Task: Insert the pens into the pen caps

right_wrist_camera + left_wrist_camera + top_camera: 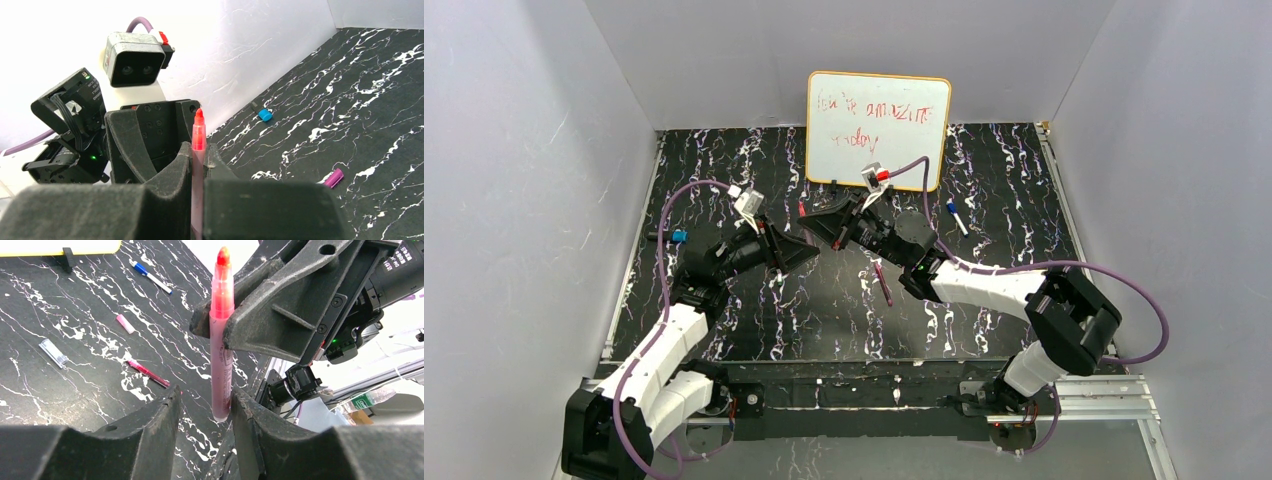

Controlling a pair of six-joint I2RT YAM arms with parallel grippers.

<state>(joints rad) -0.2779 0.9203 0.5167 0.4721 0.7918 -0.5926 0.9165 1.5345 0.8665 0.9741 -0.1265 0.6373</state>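
Currently the right pincer (198, 155) pinches the pink pen (221, 340) mid-body over the middle of the tabletop (75, 300). The left pincer (205, 402) is spread around its butt end, probably to regrasp. The pink cap (125, 324) lies apart.

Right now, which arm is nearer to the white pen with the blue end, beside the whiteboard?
Right. The right arm has its wrist just beside the white pen, slightly to the pen's left; the left arm is much farther to its left.
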